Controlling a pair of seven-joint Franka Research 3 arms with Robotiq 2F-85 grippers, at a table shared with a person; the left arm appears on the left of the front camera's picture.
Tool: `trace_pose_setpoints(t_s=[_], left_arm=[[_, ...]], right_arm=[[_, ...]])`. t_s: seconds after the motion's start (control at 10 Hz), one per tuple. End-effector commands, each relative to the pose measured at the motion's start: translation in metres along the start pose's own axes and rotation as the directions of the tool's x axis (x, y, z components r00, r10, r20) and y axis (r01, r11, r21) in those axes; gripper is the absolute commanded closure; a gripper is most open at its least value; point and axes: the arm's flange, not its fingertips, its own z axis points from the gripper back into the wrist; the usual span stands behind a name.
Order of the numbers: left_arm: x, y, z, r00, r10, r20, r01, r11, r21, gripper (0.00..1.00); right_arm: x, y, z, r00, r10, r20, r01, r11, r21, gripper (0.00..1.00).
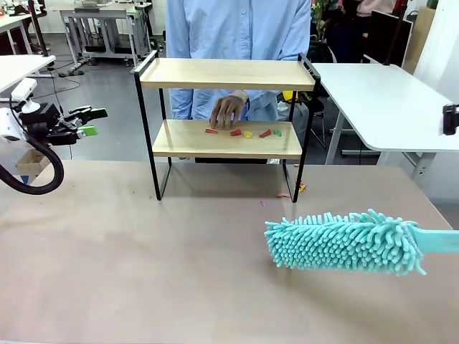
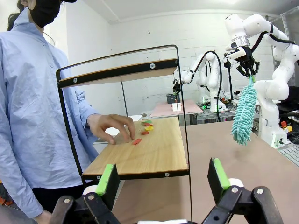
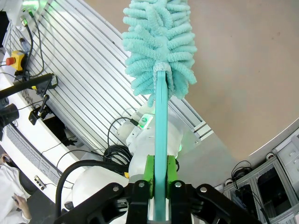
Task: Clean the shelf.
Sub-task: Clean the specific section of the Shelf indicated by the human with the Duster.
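Front view puts the fluffy teal duster (image 1: 341, 242), clamped in my right gripper (image 3: 159, 172), short of the two-tier wooden black-framed shelf (image 1: 228, 73) behind it; left gripper (image 1: 90, 120) spread, I'd next sweep what seem scraps (image 1: 244, 132) off its lower board (image 1: 179, 147)

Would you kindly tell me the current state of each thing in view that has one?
shelf: upright, top board bare, lower board littered.
scraps: loose on the lower board, beside the hand.
person's hand: resting on the lower board.
duster: held by its handle, apart from the shelf.
left end effector: open, empty.
right end effector: shut on the duster's handle.
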Motion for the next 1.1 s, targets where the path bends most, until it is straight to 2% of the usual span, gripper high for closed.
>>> trace_pose_setpoints(t_s=[0.0, 0.3, 0.4, 0.5, 0.7, 1.0], left_arm=[[0.003, -0.002, 0.0, 1.0, -0.004, -0.003, 0.004, 1.0, -0.004, 0.0], [0.003, -0.002, 0.0, 1.0, -0.004, -0.003, 0.004, 1.0, -0.004, 0.0], [0.003, -0.002, 0.0, 1.0, -0.004, -0.003, 0.004, 1.0, -0.004, 0.0], [0.003, -0.002, 0.0, 1.0, -0.004, -0.003, 0.004, 1.0, -0.004, 0.0], [0.003, -0.002, 0.0, 1.0, -0.004, -0.003, 0.004, 1.0, -0.004, 0.0], [0.003, -0.002, 0.0, 1.0, -0.004, -0.003, 0.004, 1.0, -0.004, 0.0]], right_arm=[[0.0, 0.0, 0.003, 1.0, 0.023, 0.005, -0.023, 1.0, 0.013, 0.87], [0.0, 0.0, 0.0, 1.0, 0.0, 0.0, 0.0, 1.0, 0.0, 0.87], [0.021, 0.005, 0.014, 0.992, -0.022, 0.12, 0.023, 1.0, -0.003, 0.87], [0.058, 0.014, 0.03, 0.964, -0.054, 0.258, 0.058, 0.998, -0.007, 0.87], [0.106, 0.028, 0.044, 0.934, -0.108, 0.34, 0.115, 0.993, 0.001, 0.87], [0.179, 0.059, 0.049, 0.849, -0.209, 0.485, 0.214, 0.976, 0.046, 0.87]])
